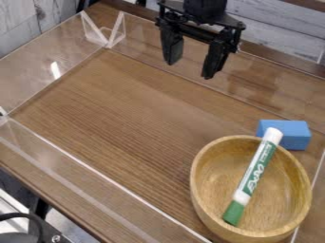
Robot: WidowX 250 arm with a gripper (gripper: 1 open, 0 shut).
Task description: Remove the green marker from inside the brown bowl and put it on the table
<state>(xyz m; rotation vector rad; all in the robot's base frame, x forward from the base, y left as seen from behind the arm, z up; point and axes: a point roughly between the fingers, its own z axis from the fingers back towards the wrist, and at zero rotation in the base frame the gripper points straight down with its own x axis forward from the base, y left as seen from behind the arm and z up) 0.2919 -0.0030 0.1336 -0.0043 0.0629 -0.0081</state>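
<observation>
The green marker [254, 177] lies inside the brown bowl [207, 187] at the front right of the table [127, 114]. It has a white barrel with green lettering and its dark green cap points toward the bowl's near rim. My gripper [192, 57] hangs at the back of the table, pointing down, well apart from the bowl and up-left of it. Its two black fingers stand open with nothing between them.
A blue rectangular block [287, 133] lies on the table just behind the bowl at the right. Low clear acrylic walls [76, 180] edge the tabletop on the left, front and back.
</observation>
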